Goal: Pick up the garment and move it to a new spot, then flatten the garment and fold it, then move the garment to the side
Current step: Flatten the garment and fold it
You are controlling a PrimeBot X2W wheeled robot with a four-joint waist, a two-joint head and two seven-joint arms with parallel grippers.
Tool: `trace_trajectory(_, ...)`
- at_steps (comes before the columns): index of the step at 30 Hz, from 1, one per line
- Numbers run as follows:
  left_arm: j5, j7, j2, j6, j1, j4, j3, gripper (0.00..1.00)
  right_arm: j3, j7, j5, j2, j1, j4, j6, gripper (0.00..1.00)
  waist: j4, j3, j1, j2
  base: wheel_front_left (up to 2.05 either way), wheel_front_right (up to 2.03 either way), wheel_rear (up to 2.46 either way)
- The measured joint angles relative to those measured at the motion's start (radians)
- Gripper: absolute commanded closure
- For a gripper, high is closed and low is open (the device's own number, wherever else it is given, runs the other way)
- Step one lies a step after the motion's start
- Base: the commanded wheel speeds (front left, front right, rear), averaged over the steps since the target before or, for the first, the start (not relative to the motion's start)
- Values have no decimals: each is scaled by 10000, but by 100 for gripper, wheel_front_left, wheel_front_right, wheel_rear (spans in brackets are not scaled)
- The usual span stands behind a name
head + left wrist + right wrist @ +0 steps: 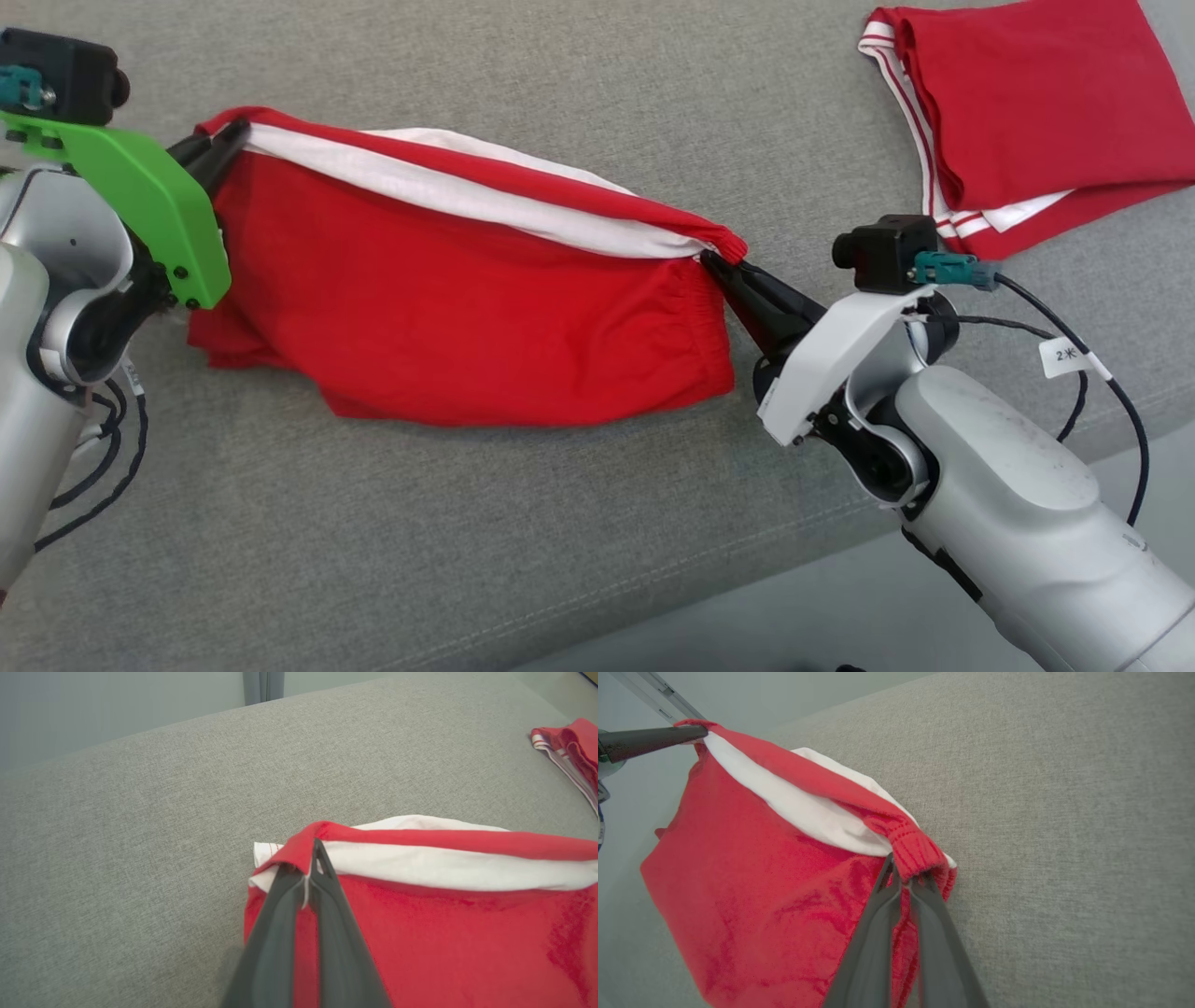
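The garment point(467, 317), a pair of red shorts with a white side stripe, hangs stretched across the middle of the head view, from upper left down to centre right. It is above a grey upholstered cushion point(560, 523).

The left end effector point(229, 140) is clamped on the leg hem at the upper left. In the left wrist view its two dark fingers are pressed together with the red hem pinched between their tips. The right end effector point(719, 264) is closed on the gathered elastic of the waistband at the other end of the shorts, just right of centre. In the right wrist view the ribbed band bunches over its fingertips.

Holding the waistband and leg hem apart pulls the top edge nearly taut. The body of the shorts can then drop open below it, which suits laying the cloth down flat rather than in a heap. The white side stripe shows along the top.

The lower edge seems to brush the cushion, though from above I cannot tell whether it rests there or hangs just clear.

A second red garment point(1027, 103) with white stripes lies folded in the upper right corner, well apart. This leaves bare cushion between the two for spreading and folding, a step that I judge has not yet begun.
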Motion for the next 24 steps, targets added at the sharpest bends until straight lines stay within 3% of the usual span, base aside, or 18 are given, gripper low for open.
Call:
trace_trajectory(8,117,255,27,90,-450,1074,-31,100,690,36,443,487,-806,840,0,100,-563,435,0,0,0,0,0)
trace_trajectory(16,121,267,35,219,-614,1398,0,100,1406,-142,1007,694,-1603,1787,0,100,-534,549,0,0,0,0,0)
trace_trajectory(17,121,261,15,244,-618,1402,2,100,1480,-205,1083,694,-1680,1898,0,99,-498,543,0,0,0,0,0)
trace_trajectory(18,117,247,6,265,-619,1406,12,100,1546,-270,1152,694,-1741,2017,2,82,-466,534,0,0,0,0,0)
trace_trajectory(19,81,234,-15,276,-620,1407,48,84,1593,-362,1218,698,-1788,2107,2,63,-435,523,0,0,0,0,0)
trace_trajectory(20,21,196,-46,284,-620,1388,81,84,1634,-458,1292,698,-1838,2207,2,63,-403,508,0,0,0,0,0)
trace_trajectory(21,19,159,-69,293,-620,1365,92,65,1668,-552,1360,698,-1878,2288,2,32,-373,491,0,0,0,0,0)
trace_trajectory(22,0,159,-90,303,-619,1338,100,25,1712,-640,1425,690,-1904,2347,2,0,-343,470,0,0,0,0,0)
trace_trajectory(23,-61,159,-104,305,-613,1298,117,7,1755,-736,1488,681,-1914,2382,2,0,-317,444,0,0,0,0,0)
trace_trajectory(24,-88,148,-109,305,-601,1246,148,0,1812,-813,1565,658,-1928,2399,2,0,-293,413,0,0,0,0,0)
